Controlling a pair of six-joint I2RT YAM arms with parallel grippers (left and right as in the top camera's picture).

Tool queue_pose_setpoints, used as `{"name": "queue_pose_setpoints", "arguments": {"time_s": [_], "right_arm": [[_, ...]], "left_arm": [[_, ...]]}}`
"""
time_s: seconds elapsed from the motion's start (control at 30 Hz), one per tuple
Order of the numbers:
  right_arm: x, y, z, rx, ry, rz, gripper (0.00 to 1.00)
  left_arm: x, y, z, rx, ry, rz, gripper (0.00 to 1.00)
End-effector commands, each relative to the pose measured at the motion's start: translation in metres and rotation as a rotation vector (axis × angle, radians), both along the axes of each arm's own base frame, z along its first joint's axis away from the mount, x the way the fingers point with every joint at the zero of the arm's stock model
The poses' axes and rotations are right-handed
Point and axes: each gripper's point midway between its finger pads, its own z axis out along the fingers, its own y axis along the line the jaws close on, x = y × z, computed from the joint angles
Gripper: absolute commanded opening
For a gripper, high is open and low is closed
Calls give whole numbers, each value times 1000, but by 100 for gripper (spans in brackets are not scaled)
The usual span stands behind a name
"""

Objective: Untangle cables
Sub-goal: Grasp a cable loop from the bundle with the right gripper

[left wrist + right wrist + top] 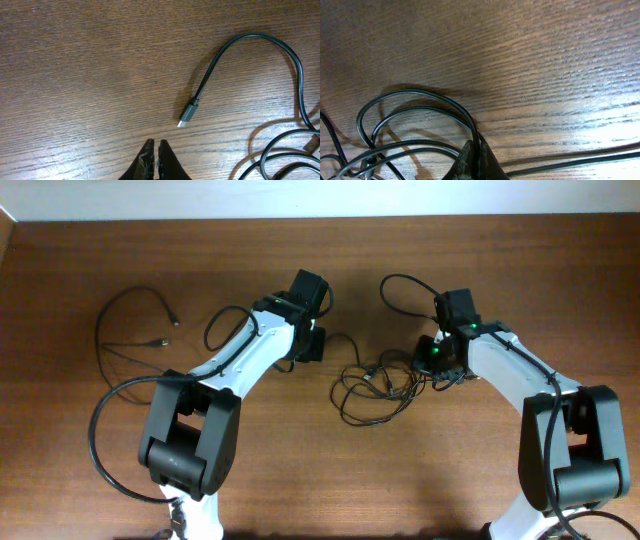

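A tangled bundle of thin black cables (375,385) lies on the wooden table between my two arms. Another thin black cable (135,320) lies apart at the far left. My left gripper (155,146) is shut and empty, hovering above the table just left of the bundle. A loose USB plug (186,116) on a cable end lies a little ahead of it to the right. My right gripper (474,146) is shut on a cable loop (420,107) at the bundle's right side (437,360). Several loops spread left of its fingers.
Thick black arm cables loop at the left (110,440) and near the right arm (400,285). The wooden table's back edge (320,218) meets a white wall. One cable strand (580,160) runs right along the table.
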Motion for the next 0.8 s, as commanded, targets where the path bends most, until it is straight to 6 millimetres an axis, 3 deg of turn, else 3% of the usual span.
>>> {"name": "queue_pose_setpoints", "arguments": {"time_s": [0.0,0.07,0.1,0.13,0.17,0.23,0.33,0.4,0.5,0.6,0.7,0.77], "right_arm": [[-1,-3,2,-19,-8,4,4],[2,15,19,112,-16,57,4],[7,33,49,257,-64,167,4],[10,36,77,339,-93,197,4],[10,33,92,372,-105,189,4],[7,28,149,524,-174,180,4],[4,14,186,583,-265,166,4],[-2,10,177,569,-218,140,4],[-18,8,139,440,-99,111,4],[-33,38,116,432,-62,193,4],[-34,66,126,497,-97,277,4],[-20,73,136,534,-174,300,4]], "left_arm": [[6,2,13,-3,-35,22,8],[6,2,13,-3,-35,22,9],[6,2,13,-3,-35,22,9],[6,2,13,-4,-35,21,9],[6,3,13,-3,-35,22,9],[6,3,13,-3,-35,22,6],[6,3,13,-3,-33,22,6],[5,3,13,-3,-32,22,9],[5,3,13,-8,-31,40,13],[5,3,13,-9,-30,44,17],[5,3,12,-9,-30,44,22],[5,4,12,-9,-29,47,33]]}}
